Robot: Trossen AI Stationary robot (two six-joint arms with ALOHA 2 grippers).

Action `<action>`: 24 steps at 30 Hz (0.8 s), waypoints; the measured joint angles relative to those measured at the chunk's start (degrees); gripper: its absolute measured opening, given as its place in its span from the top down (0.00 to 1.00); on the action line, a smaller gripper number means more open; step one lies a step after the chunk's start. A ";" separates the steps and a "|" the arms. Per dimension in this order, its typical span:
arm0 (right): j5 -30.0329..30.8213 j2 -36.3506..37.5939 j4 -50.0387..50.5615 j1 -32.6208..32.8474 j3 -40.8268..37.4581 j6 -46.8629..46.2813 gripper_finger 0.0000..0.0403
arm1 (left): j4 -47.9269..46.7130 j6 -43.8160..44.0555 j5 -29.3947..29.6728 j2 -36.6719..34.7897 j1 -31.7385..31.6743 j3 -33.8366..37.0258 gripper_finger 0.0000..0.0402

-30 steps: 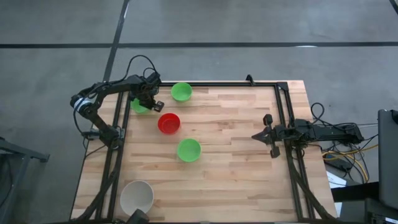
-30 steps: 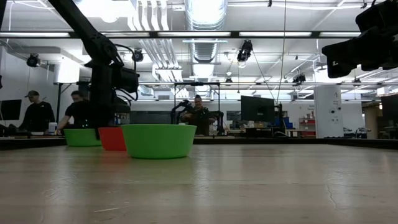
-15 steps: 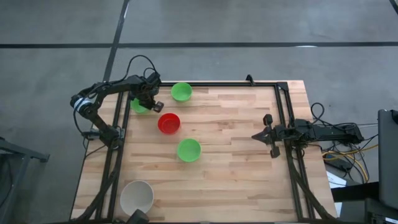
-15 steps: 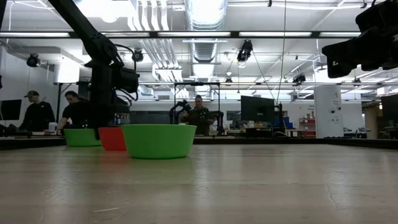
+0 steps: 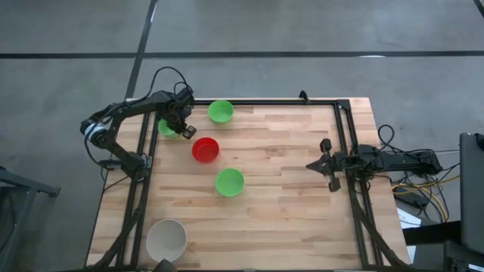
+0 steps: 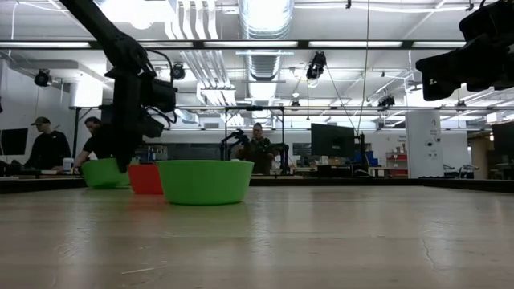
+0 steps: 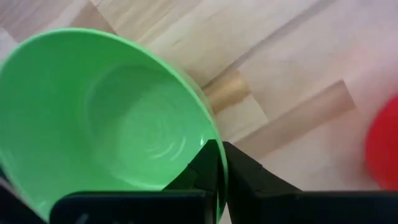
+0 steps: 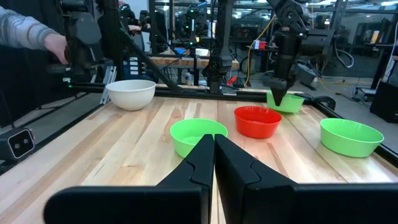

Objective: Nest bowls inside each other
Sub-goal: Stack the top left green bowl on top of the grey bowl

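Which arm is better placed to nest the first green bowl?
Left. The left gripper is shut on the green bowl's rim, beside the red bowl; the right gripper waits at the far edge.

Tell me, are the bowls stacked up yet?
Not yet: no bowl sits inside another. The left gripper has pinched the rim of one green bowl, tilting it up. The red bowl, two other green bowls and the white bowl wait apart. The right gripper idles.

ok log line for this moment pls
left gripper: shut on rim of green bowl, tilted off table | right gripper: shut, idle at right edge | red bowl: beside it, empty
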State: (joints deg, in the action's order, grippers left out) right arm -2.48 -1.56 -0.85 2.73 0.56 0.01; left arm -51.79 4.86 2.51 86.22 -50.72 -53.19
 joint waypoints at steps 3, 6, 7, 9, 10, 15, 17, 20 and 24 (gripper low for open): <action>0.00 0.00 -0.01 -0.01 0.00 0.00 0.98 | -2.49 0.11 -0.02 -2.37 0.22 0.00 0.96; 0.00 -0.02 -0.01 0.01 -0.02 0.00 0.98 | -4.81 -0.12 -0.36 -4.92 0.50 -0.04 0.96; -0.01 0.00 0.01 0.01 -0.02 0.00 0.98 | -5.43 -0.13 -0.48 -5.76 0.64 -0.04 0.96; -0.01 -0.01 -0.01 0.01 -0.02 0.00 0.98 | -5.90 -0.12 -0.67 -7.56 1.05 -0.04 0.96; -0.01 -0.01 -0.01 0.01 -0.02 0.00 0.98 | -5.88 0.03 -1.12 -8.41 1.26 -0.04 0.96; 0.00 0.00 -0.01 0.01 -0.02 0.00 0.98 | -6.45 0.60 -4.07 -12.46 3.15 -0.07 0.99; -0.02 -0.01 0.01 0.01 -0.02 0.00 0.98 | -7.51 -0.01 -5.52 -13.90 4.34 -0.08 0.98; -0.02 -0.01 0.01 0.01 -0.02 0.00 0.98 | -9.80 -0.11 -6.64 -16.04 6.75 -0.09 0.98; 0.00 -0.01 0.00 0.01 -0.02 0.00 0.98 | -11.34 0.70 -6.62 -18.62 10.91 -0.09 0.98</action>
State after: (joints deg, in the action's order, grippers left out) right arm -2.48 -1.57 -0.85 2.74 0.54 0.01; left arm -63.13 5.56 -4.12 67.60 -39.81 -53.28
